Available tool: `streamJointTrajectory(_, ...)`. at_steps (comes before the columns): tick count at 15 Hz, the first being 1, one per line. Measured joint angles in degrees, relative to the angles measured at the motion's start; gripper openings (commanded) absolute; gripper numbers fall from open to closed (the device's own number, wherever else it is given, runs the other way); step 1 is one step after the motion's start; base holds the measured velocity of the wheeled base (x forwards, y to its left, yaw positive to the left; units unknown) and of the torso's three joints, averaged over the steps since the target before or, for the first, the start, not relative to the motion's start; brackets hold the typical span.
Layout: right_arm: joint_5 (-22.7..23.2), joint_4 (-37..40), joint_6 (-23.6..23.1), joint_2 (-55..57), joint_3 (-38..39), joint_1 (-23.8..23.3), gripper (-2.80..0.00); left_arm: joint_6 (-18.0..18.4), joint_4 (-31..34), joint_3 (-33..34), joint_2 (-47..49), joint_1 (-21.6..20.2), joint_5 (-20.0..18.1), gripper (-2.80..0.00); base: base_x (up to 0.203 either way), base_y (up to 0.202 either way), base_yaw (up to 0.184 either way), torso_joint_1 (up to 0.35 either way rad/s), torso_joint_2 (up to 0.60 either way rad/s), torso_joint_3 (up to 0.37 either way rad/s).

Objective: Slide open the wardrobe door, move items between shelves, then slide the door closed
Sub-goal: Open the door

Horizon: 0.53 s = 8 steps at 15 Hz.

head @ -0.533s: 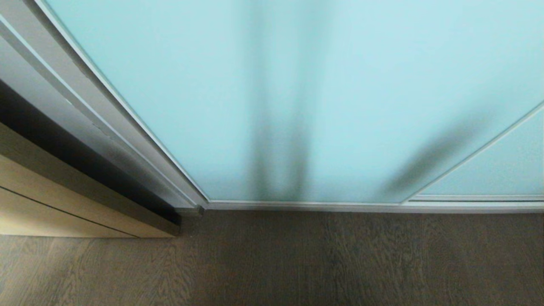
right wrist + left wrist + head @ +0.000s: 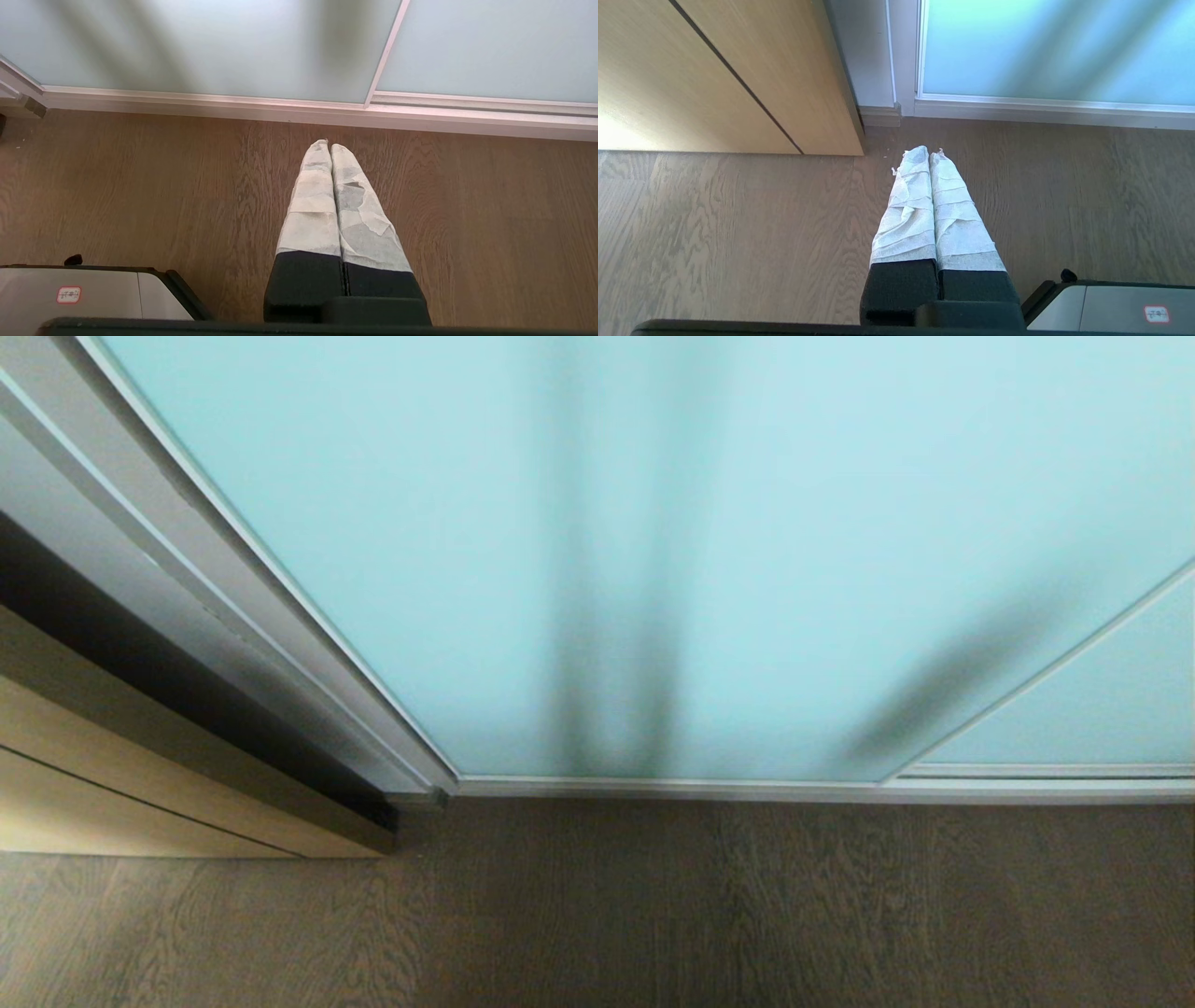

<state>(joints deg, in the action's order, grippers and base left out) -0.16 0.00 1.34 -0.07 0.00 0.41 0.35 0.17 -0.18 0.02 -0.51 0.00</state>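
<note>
Frosted aqua-blue glass fills the head view as the sliding wardrobe door (image 2: 653,551) stands fully closed, its thin silver-white frame meeting the bottom track (image 2: 794,790) at floor level. A second frosted panel (image 2: 1102,709) overlaps it at the right, the two divided by a slim pale upright. Soft dark shadows fall across the glass. Left of the door runs a grey jamb (image 2: 187,607), and beyond that a tan wood-grain door (image 2: 112,775) stands beside it, its lower edge just above the grey-brown wood floor (image 2: 653,915).

Neither arm shows in the head view. Seen from its wrist camera, the left gripper (image 2: 929,153) hangs over bare floor near the corner where the tan door and the wardrobe frame meet, its two white-wrapped fingers (image 2: 908,205) pressed together with nothing between them. The right gripper (image 2: 330,145) hangs likewise over the floor in front of the bottom track, close to the seam between the two glass panels, its taped fingers (image 2: 313,205) closed on nothing. A corner of the robot's grey base (image 2: 1111,308) shows beside each gripper. Cushion and shelves lie out of sight behind the glass.
</note>
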Motion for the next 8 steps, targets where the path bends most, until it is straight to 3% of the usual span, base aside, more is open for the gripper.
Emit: streamJointTrajectory(8, 0.0, 0.0, 0.0, 0.0, 0.0, 0.0, -2.8, 0.0, 0.0, 0.0, 0.0, 0.0, 0.0, -2.8, 0.0, 0.0, 0.0, 0.0, 0.0, 0.0)
